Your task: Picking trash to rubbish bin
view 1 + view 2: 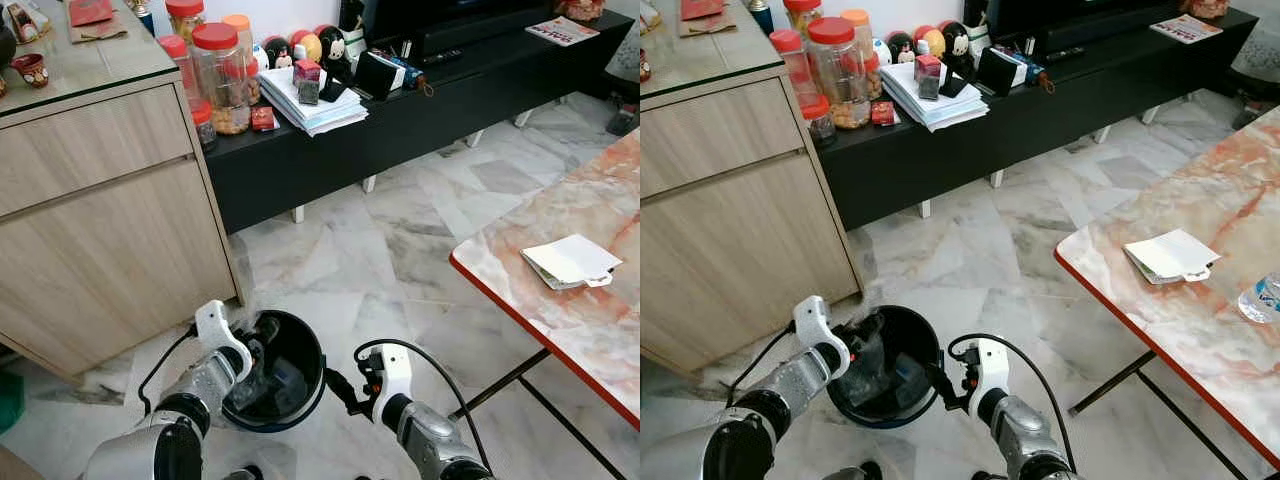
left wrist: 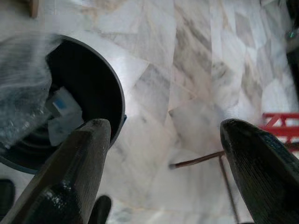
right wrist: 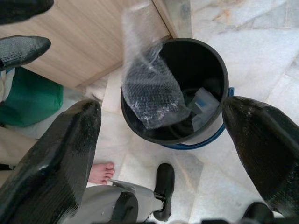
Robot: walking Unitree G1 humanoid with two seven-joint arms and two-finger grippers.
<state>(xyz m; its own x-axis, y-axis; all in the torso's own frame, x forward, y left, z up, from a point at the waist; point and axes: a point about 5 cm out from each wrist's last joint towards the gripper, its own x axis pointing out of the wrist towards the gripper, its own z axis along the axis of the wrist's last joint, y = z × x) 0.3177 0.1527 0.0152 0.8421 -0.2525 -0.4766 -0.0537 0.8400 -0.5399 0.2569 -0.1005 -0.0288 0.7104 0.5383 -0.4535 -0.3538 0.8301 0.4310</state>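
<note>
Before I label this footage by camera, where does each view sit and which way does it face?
Left eye view: on the head, looking down at the black bin, both grippers below.
Right eye view: same head, same scene; the marble table on the right.
Left wrist view: along the left gripper, open over the bin's rim and marble floor.
Right wrist view: along the right gripper, open above the bin, bubble wrap draped inside.
All four share the bin.

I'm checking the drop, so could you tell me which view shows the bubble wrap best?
The right wrist view: the bubble wrap drapes over the bin rim, sharply seen. Left wrist shows it blurred; the eye views show it dimly.
</note>
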